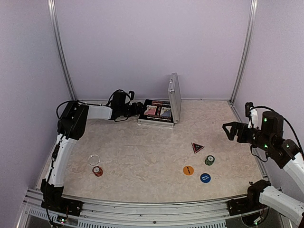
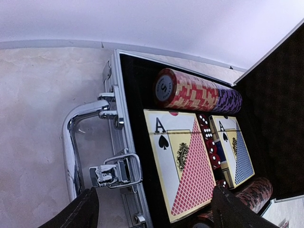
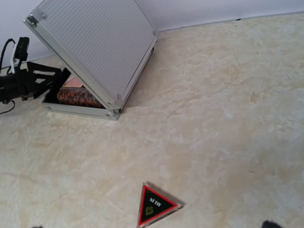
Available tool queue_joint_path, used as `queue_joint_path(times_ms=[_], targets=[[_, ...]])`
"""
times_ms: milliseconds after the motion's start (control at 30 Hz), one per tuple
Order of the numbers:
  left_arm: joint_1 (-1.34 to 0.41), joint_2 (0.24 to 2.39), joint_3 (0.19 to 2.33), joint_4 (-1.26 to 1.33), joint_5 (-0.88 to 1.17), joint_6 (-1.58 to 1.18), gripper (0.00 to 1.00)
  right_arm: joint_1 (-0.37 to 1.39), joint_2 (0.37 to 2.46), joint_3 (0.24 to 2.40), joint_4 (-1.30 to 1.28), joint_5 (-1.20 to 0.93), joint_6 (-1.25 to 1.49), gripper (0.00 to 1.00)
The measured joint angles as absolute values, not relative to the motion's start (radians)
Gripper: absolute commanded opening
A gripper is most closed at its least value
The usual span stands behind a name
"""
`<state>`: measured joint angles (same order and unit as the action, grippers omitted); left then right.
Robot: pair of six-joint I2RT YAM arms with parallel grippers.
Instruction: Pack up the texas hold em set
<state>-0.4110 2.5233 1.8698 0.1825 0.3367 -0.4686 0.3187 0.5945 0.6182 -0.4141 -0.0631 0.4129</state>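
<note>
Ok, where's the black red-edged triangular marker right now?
In the top view, the black red-edged triangular marker lies right of centre, just behind the green-and-white chip and the orange disc, in front of the open silver aluminium briefcase.

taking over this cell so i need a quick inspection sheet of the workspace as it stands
surface: pale marbled tabletop, no spill seen
job's things: silver case open at the far side, lid upright; card decks, dice and chip rows inside; loose on the table: triangular marker, green/white chip, orange disc, blue disc, red chip
clutter: clear ring beside the red chip, purpose cannot tell
grippers: left gripper at the case's handle side, fingers apart, holding nothing; right gripper open, above the table's right side, empty
cables: black cables looped along both arms
surroundings: lilac walls, metal frame posts
</note>
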Motion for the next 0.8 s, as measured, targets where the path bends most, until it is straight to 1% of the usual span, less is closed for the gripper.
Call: queue_joint_path(times_ms=[133, 233, 400, 533, 667, 800], targets=[[-0.408, 2.535, 1.889, 0.171, 0.378, -0.462, 0.70, 0.319, 0.595, 0.616, -0.414, -0.063, 0.413, 1.00], [-0.404, 2.539, 1.890, 0.170, 0.393, -0.459, 0.61, 0.319, 0.595, 0.614, -0.414, -0.063, 0.413, 1.00], [-0.395, 2.542, 1.890, 0.170, 0.414, -0.461, 0.55, 0.319, 0.595, 0.614, -0.414, -0.063, 0.413, 1.00], [-0.394, 2.542, 1.880, 0.176, 0.413, -0.462, 0.53, 0.319, 0.591, 0.613, -0.414, -0.064, 0.413, 1.00], [-0.394, 2.540, 1.877, 0.176, 0.407, -0.458, 0.53, 0.319, 0.588, 0.613, -0.414, -0.064, 0.413, 1.00], [-0.394, 2.540, 1.904, 0.117, 0.410, -0.440, 0.54, 0.319, 0.582, 0.613, -0.414, -0.064, 0.413, 1.00]])
